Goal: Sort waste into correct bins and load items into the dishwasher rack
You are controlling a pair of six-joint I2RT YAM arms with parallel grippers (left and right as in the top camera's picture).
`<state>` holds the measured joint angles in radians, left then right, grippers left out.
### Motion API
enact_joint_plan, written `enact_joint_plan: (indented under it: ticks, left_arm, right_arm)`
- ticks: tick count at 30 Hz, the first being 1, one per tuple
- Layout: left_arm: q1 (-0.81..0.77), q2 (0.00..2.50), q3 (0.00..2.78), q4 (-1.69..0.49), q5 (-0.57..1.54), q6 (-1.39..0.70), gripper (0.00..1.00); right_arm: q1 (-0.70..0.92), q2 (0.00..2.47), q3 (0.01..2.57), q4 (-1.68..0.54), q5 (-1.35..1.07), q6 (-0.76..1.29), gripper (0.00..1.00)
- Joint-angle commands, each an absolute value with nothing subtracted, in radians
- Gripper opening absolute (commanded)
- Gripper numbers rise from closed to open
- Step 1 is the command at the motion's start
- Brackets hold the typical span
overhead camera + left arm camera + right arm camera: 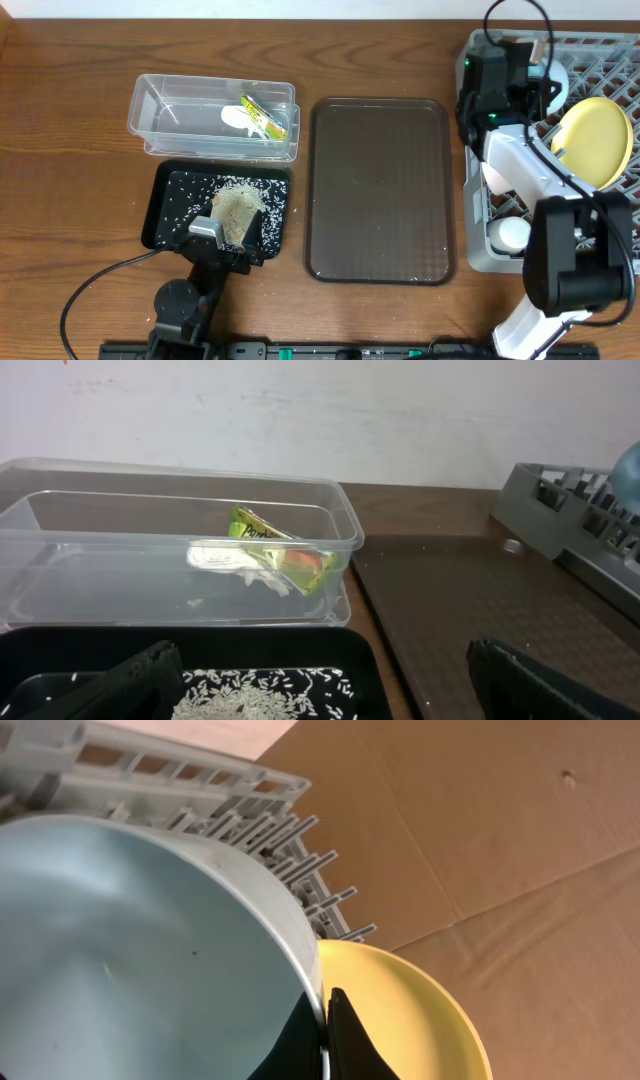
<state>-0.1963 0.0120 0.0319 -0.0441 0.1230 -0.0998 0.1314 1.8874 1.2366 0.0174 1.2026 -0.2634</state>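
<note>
Wooden tabletop (60,120) carries the grey dishwasher rack (600,50) at 3 o'clock and the brown serving tray (380,190) at centre. Within the rack, the yellow plate (595,140) stands tilted at 3 o'clock and a white cup (514,235) sits at 7 o'clock. The right fingers (345,1038) are clenched on the rim of the light blue bowl (130,940), at 10 o'clock of the plate; contact between the two cannot be told. Recommended: seat the bowl on edge between pegs, clear of the plate, then release. The left fingers (130,680) are spread and empty over the black tray (165,200) at 8 o'clock.
</note>
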Motion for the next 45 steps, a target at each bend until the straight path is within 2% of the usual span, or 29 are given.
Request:
enact_joint_plan:
  ticks: [1,6,9,10,11,15,18,23,28,33,36,38,40,45]
  left_arm:
    - [-0.191,0.004,0.004,-0.058,0.119,-0.086,0.93]
    - [-0.191,0.004,0.004,-0.058,0.119,-0.086,0.93]
    - [-0.191,0.004,0.004,-0.058,0.119,-0.086,0.93]
    - [-0.191,0.004,0.004,-0.058,0.119,-0.086,0.93]
    - [-0.191,0.004,0.004,-0.058,0.119,-0.086,0.93]
    - [-0.191,0.004,0.004,-0.058,0.119,-0.086,0.93]
    - [-0.191,0.004,0.004,-0.058,0.119,-0.086,0.93]
    - [-0.191,0.004,0.004,-0.058,0.119,-0.086,0.93]
    - [-0.191,0.004,0.004,-0.058,0.119,-0.086,0.93]
    - [-0.191,0.004,0.004,-0.058,0.119,-0.086,0.93]
    - [-0.191,0.004,0.004,-0.058,0.119,-0.086,0.93]
    - [-0.191,0.004,0.004,-0.058,0.119,-0.086,0.93]
    - [-0.191,0.004,0.004,-0.058,0.119,-0.086,0.93]
    - [-0.191,0.004,0.004,-0.058,0.119,-0.086,0.93]
  right_arm:
    - [0.164,1.918,1.243,0.022,1.207,-0.316,0.01]
    - [0.223,1.926,1.243,-0.019,1.201,-0.316,0.02]
    - [0.262,1.926,1.243,-0.019,1.232,-0.316,0.12]
    - [0.276,1.926,1.243,-0.019,1.245,-0.316,0.21]
    - [0.286,1.926,1.243,-0.019,1.258,-0.316,0.25]
    - [0.317,1.917,1.243,-0.019,1.303,-0.327,0.36]
    - [0.337,1.894,1.243,-0.022,1.309,-0.348,0.49]
    - [0.383,1.812,1.243,-0.091,1.254,-0.342,0.54]
    - [0.433,1.683,1.243,-0.224,1.125,-0.245,0.59]
    - [0.487,1.511,1.243,-0.436,0.880,-0.070,0.65]
    - [0.525,1.390,1.243,-0.587,0.600,0.043,0.72]
    - [0.551,1.304,1.243,-0.679,0.321,0.106,0.82]
    - [0.568,1.244,1.243,-0.731,0.093,0.132,0.99]
    - [0.587,1.166,1.243,-0.805,-0.183,0.134,0.99]
